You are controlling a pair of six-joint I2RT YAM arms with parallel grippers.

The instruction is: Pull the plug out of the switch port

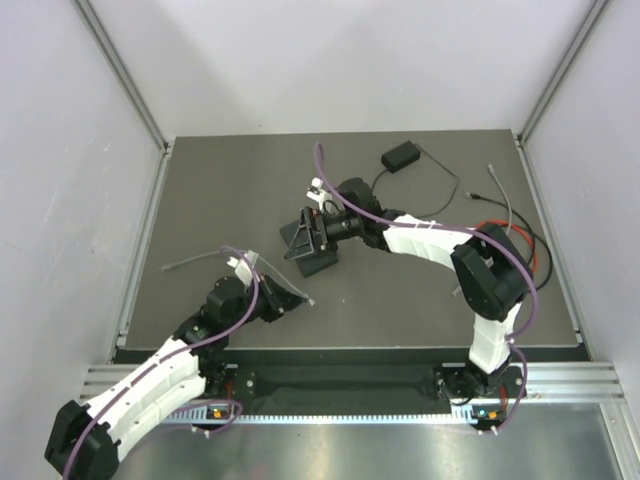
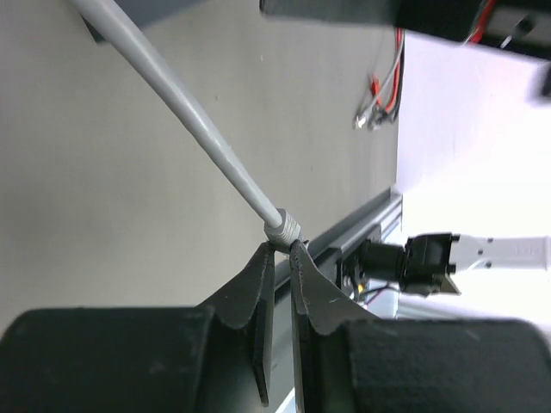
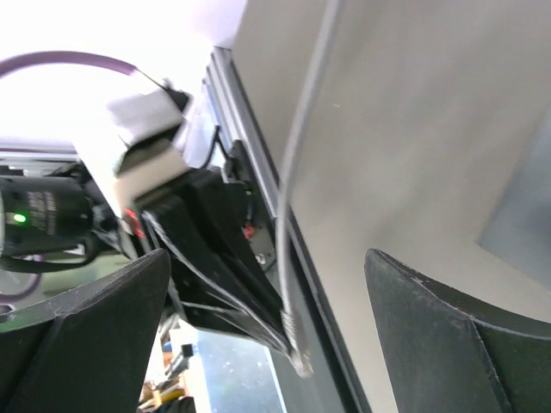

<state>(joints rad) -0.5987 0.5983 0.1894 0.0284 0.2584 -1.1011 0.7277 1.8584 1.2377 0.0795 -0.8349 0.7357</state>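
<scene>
The switch (image 1: pixel 318 266), a flat black box, lies mid-table, partly hidden under my right gripper (image 1: pixel 305 240). That gripper (image 3: pixel 265 255) stands wide open with nothing between its fingers (image 3: pixel 448 335). My left gripper (image 1: pixel 288 298) hovers at the near left, apart from the switch. It is shut (image 2: pixel 282 245) on the plug (image 2: pixel 282 229), a ribbed grey boot at the end of a grey cable (image 2: pixel 189 112). The plug (image 1: pixel 309 302) hangs free of the switch, and its clear tip (image 3: pixel 298 361) shows in the right wrist view.
A small black power brick (image 1: pixel 400 157) with a thin black cord sits at the back. A second grey cable (image 1: pixel 503 195) and red and black wires (image 1: pixel 522 238) lie at the right. Aluminium rails (image 1: pixel 148 240) edge the mat.
</scene>
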